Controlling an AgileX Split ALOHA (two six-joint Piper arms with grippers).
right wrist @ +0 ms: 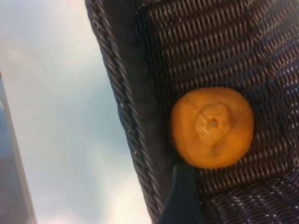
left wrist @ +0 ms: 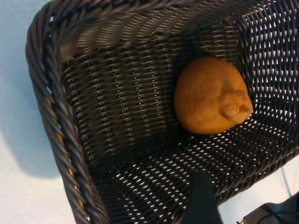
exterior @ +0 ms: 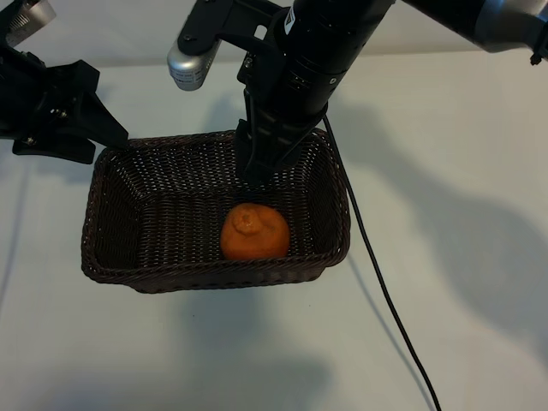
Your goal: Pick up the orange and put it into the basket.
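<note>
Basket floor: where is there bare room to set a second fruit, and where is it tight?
The basket is bare across its left half, between the left wall and the orange. It is crowded to the right, where the orange lies near the front wall under the right gripper. The table outside is open.

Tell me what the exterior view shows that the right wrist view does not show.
Only the exterior view shows both arms: the left gripper open at the basket's far left corner, the right gripper open above the fruit, plus a black cable. Only the right wrist view looks straight down on the stem end. Both show the bright orange fruit lying inside the dark brown woven wicker basket.
</note>
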